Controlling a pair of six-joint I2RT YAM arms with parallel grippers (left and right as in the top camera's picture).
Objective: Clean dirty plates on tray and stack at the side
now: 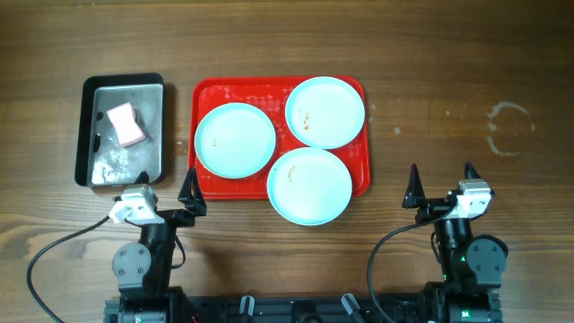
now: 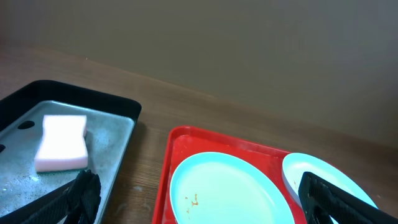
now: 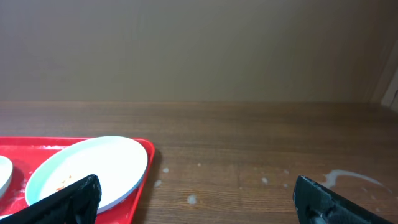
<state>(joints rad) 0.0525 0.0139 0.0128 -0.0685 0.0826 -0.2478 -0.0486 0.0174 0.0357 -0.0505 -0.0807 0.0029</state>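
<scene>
red tray [image 1: 260, 90] lies flat, long side running left to right. three round pale-blue plates rest face up on it, crowded close: left plate [image 1: 235, 139], far plate [image 1: 326, 111] in the right corner, near plate [image 1: 309, 185] overhanging the front rim (each carries small brown specks).

tray [image 1: 235, 90]: red, mid-table, holds three pale-blue plates
left plate [image 1: 235, 139]: flat in tray, faint speck
far plate [image 1: 325, 111]: brown specks on its left part
near plate [image 1: 309, 186]: brown specks, overhangs the tray's near rim
pan [image 1: 148, 154]: black-rimmed metal, left of tray, apart from it
sponge [image 1: 126, 124]: pink, in pan
my left gripper [image 1: 166, 196]: empty, one finger by tray's near-left corner
my right gripper [image 1: 440, 184]: fingers spread, empty, right of tray
table [image 1: 448, 72]: wood, whitish ring mark far right
</scene>
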